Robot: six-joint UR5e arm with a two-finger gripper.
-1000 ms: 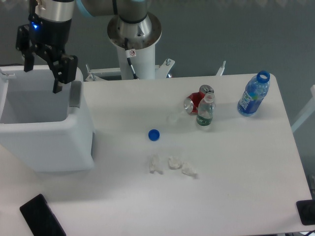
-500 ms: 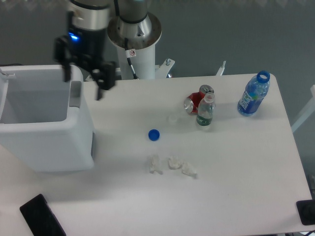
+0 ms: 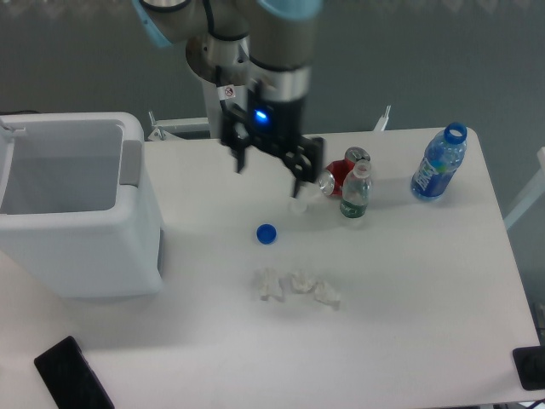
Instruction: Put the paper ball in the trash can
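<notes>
The trash can (image 3: 81, 247) is a large white boxy bin at the table's left edge, its top opening uncovered. No paper ball shows inside it; three lie at mid-table. My gripper (image 3: 267, 181) hangs over the middle of the table's far part, well to the right of the trash can. Its jaws are open and hold nothing. Its right fingertip is well clear of a small pale translucent thing (image 3: 298, 205).
Three white paper wads (image 3: 295, 287) lie grouped at mid-table, with a blue bottle cap (image 3: 266, 233) behind them. A red can (image 3: 337, 179), a small green bottle (image 3: 354, 196) and a blue bottle (image 3: 439, 166) stand at the right. A black phone (image 3: 72, 375) lies at the front left.
My gripper has swung from above the trash can's opening rightward to over the table's middle, staying open and empty. Nothing on the table has moved.
</notes>
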